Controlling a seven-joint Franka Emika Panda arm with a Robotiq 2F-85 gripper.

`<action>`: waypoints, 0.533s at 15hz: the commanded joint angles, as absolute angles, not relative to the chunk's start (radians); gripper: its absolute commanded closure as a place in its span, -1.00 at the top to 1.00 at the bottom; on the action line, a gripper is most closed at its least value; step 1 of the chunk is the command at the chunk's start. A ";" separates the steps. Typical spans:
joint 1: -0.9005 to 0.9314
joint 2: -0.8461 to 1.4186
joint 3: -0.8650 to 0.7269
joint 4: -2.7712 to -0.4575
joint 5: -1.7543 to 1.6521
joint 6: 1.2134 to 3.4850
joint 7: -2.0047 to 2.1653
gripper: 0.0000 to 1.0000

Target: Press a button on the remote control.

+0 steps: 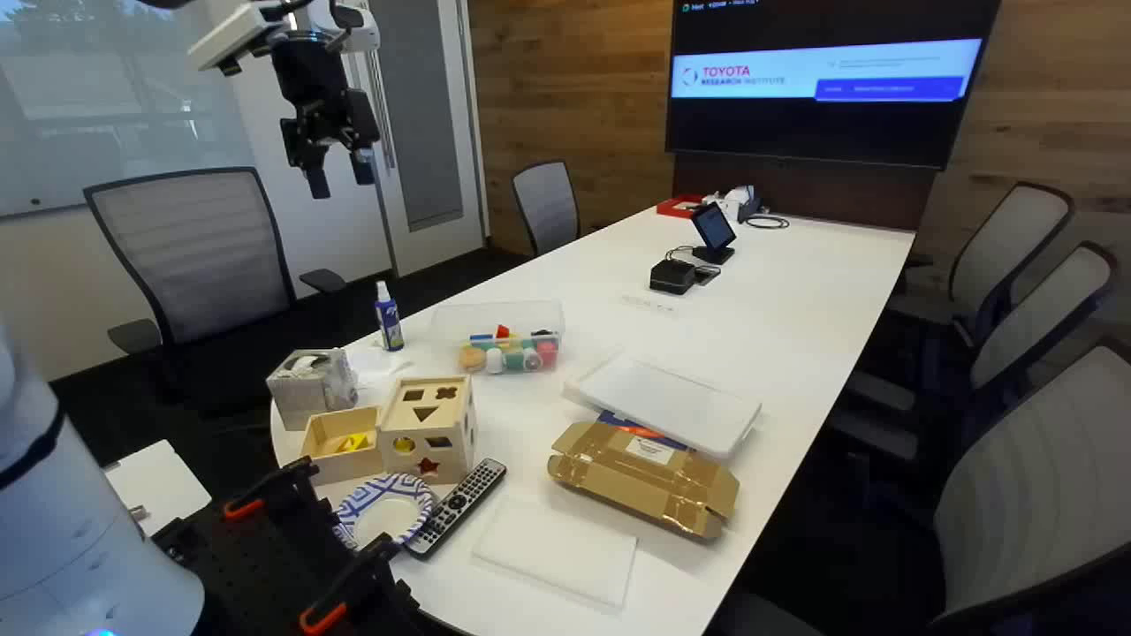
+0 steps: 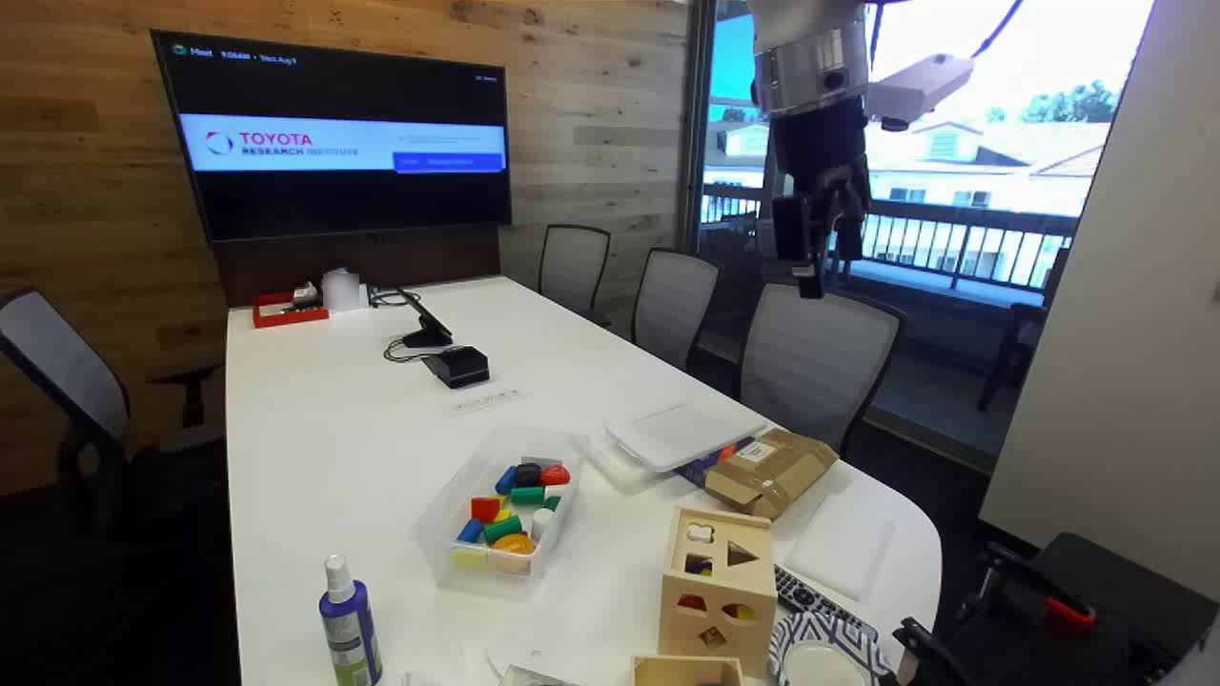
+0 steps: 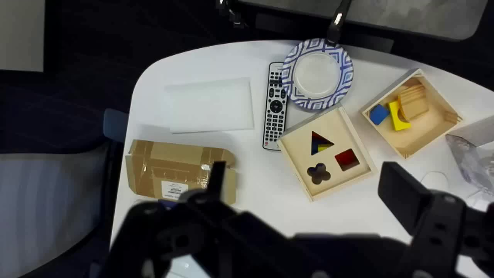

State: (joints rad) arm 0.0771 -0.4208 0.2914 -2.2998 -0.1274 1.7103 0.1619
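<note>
The remote control is a slim black-grey bar with rows of small buttons, lying flat on the white table. In an exterior view the wooden box and the plate partly hide the remote. In the wrist view the remote lies upright in the picture, its upper right edge under the paper plate's rim and its lower end beside the wooden box. My gripper is high above the table, apart from everything; it also shows in an exterior view. In the wrist view the gripper is wide open and empty.
A wooden shape box, an open wooden tray and a patterned paper plate crowd the remote. A flattened cardboard box, a plastic bin of blocks, a spray bottle and a white sheet lie around.
</note>
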 commanded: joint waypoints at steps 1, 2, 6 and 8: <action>0.108 -0.416 0.265 -2.297 -0.138 1.707 0.172 1.00; 0.105 -0.434 0.252 -2.339 -0.133 1.755 0.176 1.00; 0.097 -0.478 0.194 -2.501 -0.104 1.907 0.189 1.00; 0.084 -0.487 0.148 -2.601 -0.086 2.015 0.171 1.00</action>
